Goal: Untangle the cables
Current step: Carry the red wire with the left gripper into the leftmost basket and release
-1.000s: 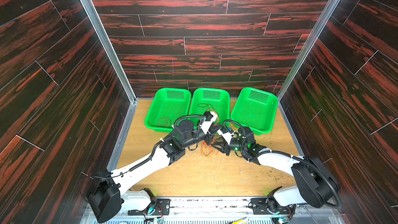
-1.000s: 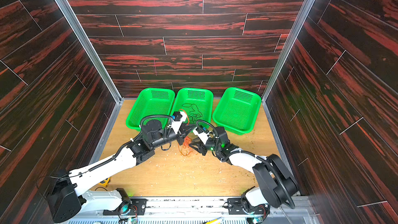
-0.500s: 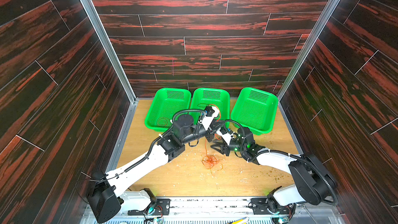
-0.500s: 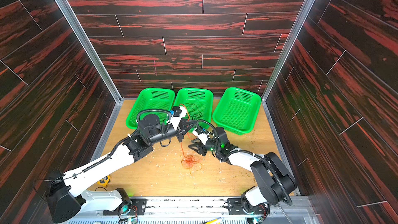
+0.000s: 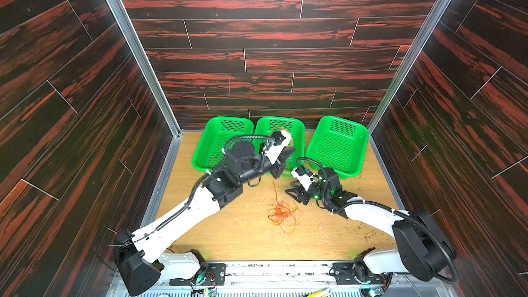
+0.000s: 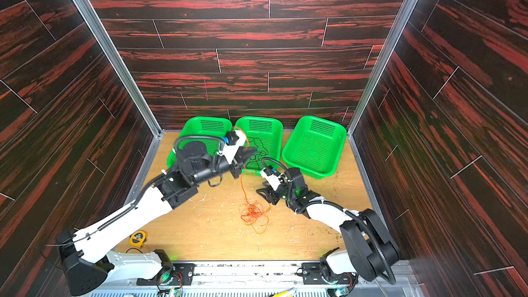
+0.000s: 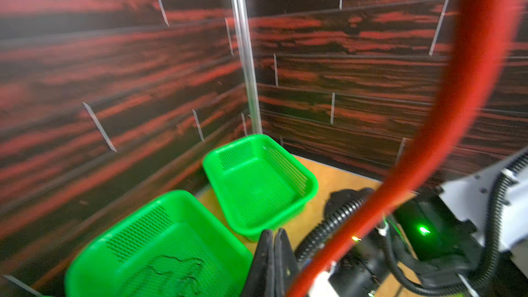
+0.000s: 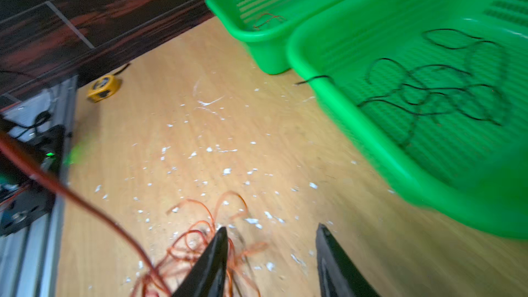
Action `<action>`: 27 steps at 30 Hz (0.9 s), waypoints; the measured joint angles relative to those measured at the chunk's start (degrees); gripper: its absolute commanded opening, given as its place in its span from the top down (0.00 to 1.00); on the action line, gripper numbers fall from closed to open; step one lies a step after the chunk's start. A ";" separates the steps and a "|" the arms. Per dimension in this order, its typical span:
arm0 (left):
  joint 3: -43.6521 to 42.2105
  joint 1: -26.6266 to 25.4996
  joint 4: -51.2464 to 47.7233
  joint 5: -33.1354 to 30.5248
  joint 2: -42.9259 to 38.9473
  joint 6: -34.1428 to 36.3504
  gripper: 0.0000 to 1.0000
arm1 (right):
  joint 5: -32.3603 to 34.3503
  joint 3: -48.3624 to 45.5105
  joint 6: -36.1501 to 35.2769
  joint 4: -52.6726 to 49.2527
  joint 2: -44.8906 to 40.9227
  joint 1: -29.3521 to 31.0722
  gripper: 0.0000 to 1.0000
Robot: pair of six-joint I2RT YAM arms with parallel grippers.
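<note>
Nearest me on the left a yellow tape measure (image 6: 138, 238) lies on the table (image 5: 228, 238), which is speckled with white flecks. Near the middle I see most of the orange cable (image 5: 281, 214) in a loose heap of loops with no clear direction. One strand leaves that heap and climbs almost straight, pointing away from me, up to the left gripper (image 6: 248, 154).

The right gripper (image 5: 295, 194) hangs just right of the heap, low over the table. Its jaws stand apart with nothing between them, and in the right wrist view one fingertip (image 8: 220, 241) sits over the heap's edge.

The left gripper is raised over the near rim of the middle basket (image 6: 275, 135). Its fingers (image 7: 273, 255) are pressed together and it grips the orange cable, which also loops over the wrist.

Farther back, the black cable (image 6: 258, 152) lies in the middle basket in loose loops strung along the basket's near-to-far length, one end poking over the near rim. The red cable (image 8: 267, 19) curls in the left basket (image 5: 217, 138). The right basket (image 5: 354, 150) stands apart, far right.
</note>
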 measured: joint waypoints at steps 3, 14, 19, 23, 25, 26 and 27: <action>3.74 0.94 -2.49 -1.16 0.00 2.01 1.00 | -0.35 -1.66 0.00 0.09 -2.34 -0.44 0.47; 14.95 4.59 -9.11 -3.26 2.08 7.32 1.00 | -5.88 -3.50 -0.44 1.22 -4.68 1.86 0.43; 16.31 11.72 -9.86 -4.79 3.69 8.15 1.00 | -3.13 -2.40 -0.15 0.28 -4.63 1.86 0.45; 17.11 19.98 -10.25 -5.55 6.38 8.26 1.00 | -1.18 -2.27 -0.13 -0.76 -4.79 1.86 0.45; 17.64 23.52 -10.25 -5.53 8.13 8.17 1.00 | -0.13 -2.27 -0.13 -1.49 -4.87 1.84 0.45; 18.08 25.33 -10.21 -5.49 9.25 8.00 1.00 | 0.39 -2.27 -0.15 -1.99 -4.94 1.86 0.45; 18.38 26.75 -10.10 -5.40 10.21 7.69 1.00 | 0.96 -2.27 -0.15 -2.49 -5.03 1.86 0.45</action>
